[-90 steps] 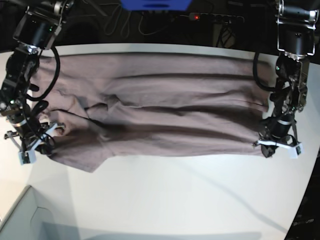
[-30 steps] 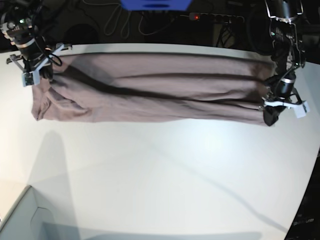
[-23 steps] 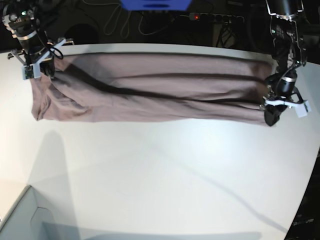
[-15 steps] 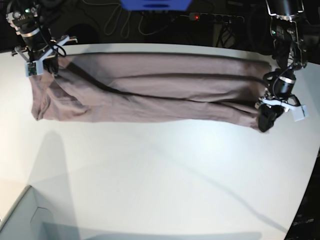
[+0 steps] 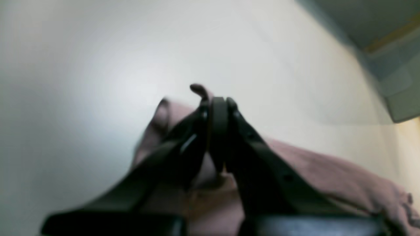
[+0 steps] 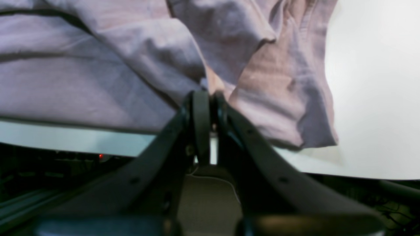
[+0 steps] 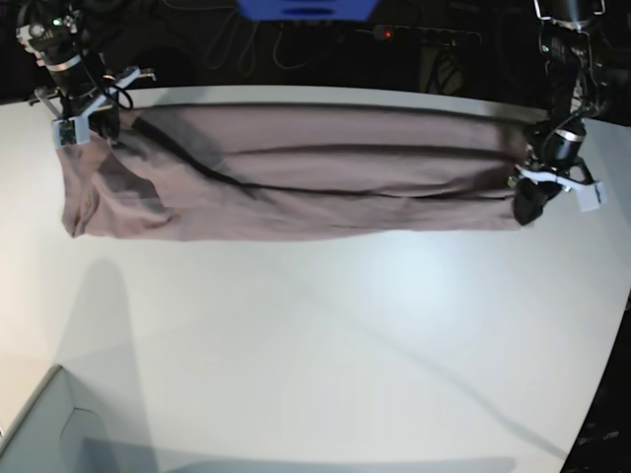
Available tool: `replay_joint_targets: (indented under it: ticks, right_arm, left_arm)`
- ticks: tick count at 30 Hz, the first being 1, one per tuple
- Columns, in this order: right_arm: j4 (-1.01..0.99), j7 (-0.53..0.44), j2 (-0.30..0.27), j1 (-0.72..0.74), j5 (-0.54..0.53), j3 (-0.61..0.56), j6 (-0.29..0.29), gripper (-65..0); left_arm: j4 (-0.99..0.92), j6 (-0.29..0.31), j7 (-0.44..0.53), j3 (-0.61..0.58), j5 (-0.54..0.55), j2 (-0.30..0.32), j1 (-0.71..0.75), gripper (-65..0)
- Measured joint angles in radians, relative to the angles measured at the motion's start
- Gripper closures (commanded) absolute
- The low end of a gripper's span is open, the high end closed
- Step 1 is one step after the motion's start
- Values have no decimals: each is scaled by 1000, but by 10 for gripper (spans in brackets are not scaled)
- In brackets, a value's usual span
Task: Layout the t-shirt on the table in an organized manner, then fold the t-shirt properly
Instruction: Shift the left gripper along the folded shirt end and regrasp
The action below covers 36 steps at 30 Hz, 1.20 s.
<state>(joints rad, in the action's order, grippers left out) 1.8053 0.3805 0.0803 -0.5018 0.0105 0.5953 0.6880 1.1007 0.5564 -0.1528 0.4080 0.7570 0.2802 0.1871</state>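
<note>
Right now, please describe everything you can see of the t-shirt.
The t-shirt is dusty mauve, soft wrinkled cloth, stretched into a long band across the far side of the white table. Long creases run along it. The right gripper and the left gripper are each shut on one end.

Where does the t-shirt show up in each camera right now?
Base: the t-shirt stretches across the table's far side, between both hands.
Left wrist: bottom centre and right, pinched in the left hand.
Right wrist: upper half, gripped by the right hand.
Shared landmark: the white table.
</note>
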Motion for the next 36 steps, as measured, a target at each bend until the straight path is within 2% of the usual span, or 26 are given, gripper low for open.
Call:
replay_joint_targets:
  ticks: [1, 6, 11, 16, 22, 27, 32, 36]
  right_arm:
    - [0, 0, 0, 2, 0, 0, 0, 0]
    - [0, 0, 0, 8, 0, 0, 0, 0]
    - [1, 0, 0, 14, -1, -3, 0, 0]
    - [1, 2, 0, 14, 0, -3, 0, 0]
    - [1, 2, 0, 14, 0, -2, 0, 0]
    - [1, 3, 1, 14, 0, -3, 0, 0]
    - [1, 3, 0, 13, 0, -2, 0, 0]
    - [1, 3, 0, 14, 0, -2, 0, 0]
  left_arm:
    - [-19, -2, 1, 0, 0, 0, 0, -46]
    - [-57, -2, 1, 0, 1, 0, 3, -254]
    - [40, 2, -3, 2, 2, 15, 72, -379]
    - [148, 1, 5, 7, 3, 37, 97, -390]
    - [146, 0, 2, 0, -23, 100, 53, -389]
    - [146, 8, 0, 1, -297, 75, -5, -389]
    - [144, 10, -8, 2, -547, -2, 1, -389]
    - [144, 13, 0, 2, -643, -23, -3, -389]
